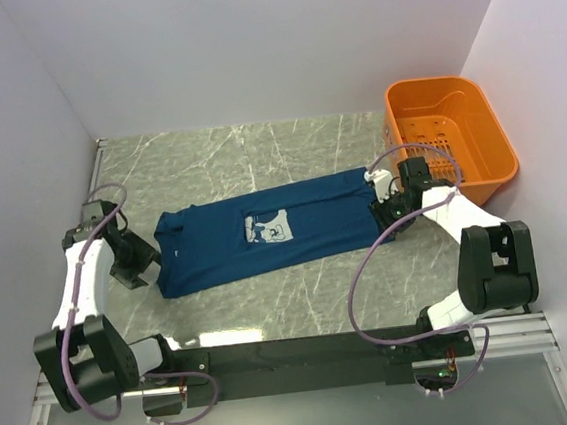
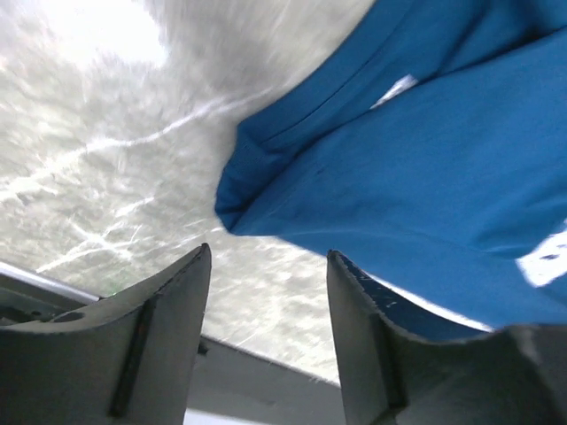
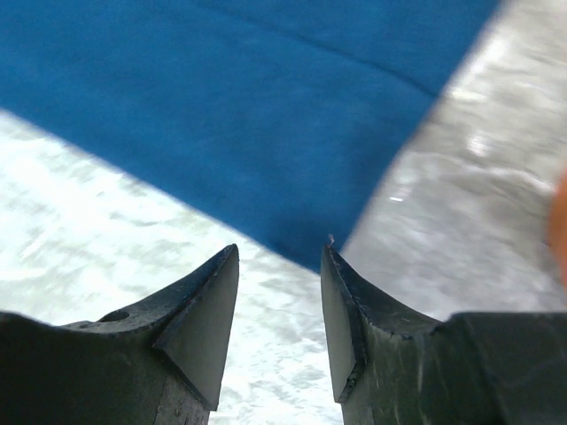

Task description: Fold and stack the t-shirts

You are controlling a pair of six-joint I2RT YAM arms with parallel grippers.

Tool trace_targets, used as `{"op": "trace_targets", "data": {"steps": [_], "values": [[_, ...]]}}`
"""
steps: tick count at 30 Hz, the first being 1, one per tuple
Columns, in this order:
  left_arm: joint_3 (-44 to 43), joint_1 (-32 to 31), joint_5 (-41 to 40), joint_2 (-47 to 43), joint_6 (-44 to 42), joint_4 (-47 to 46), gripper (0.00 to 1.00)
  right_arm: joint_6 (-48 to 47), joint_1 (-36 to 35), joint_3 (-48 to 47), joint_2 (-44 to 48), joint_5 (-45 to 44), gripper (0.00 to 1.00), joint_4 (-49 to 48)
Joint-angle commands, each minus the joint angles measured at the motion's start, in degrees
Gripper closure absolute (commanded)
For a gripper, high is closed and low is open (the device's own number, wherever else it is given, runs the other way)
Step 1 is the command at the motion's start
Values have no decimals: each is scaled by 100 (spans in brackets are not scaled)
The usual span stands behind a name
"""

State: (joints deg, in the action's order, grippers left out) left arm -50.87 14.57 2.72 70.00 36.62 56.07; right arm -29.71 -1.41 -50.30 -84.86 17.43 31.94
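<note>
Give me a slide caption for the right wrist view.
Open right pincer poised at a corner of the blue t-shirt on the marble table.

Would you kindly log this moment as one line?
t-shirt: lying on table, print up | left tool: open, off its end | right tool: open, at opposite corner

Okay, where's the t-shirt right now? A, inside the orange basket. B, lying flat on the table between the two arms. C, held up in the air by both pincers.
B: the t-shirt lies flat on the table, with the left pincer and right pincer open at its ends.
</note>
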Motion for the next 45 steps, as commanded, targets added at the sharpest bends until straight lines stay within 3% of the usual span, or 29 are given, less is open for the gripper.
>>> {"op": "trace_targets", "data": {"steps": [1,3,5,9,13,21,37,45], "values": [[-379,29,-246,-390,205,-69,39,-499,9,-234,207,890,50,504],[-388,28,16,-627,284,-306,30,-755,-43,-313,233,1130,50,594],[-266,29,708,-724,302,-938,28,-956,-157,-340,364,1507,49,638],[-186,29,1256,-339,328,-1984,28,-1115,-412,-375,646,2167,49,436],[-580,20,1380,599,214,-2539,31,-818,-492,-568,682,2765,49,-3],[-1320,11,1301,2026,179,-2540,40,115,-545,-1210,294,2757,49,-109],[-2365,-367,845,3511,-138,-2180,43,238,-545,-982,136,2467,49,-224],[-2436,-429,765,3802,99,-2171,59,238,-545,-937,136,2388,49,-232]]}}
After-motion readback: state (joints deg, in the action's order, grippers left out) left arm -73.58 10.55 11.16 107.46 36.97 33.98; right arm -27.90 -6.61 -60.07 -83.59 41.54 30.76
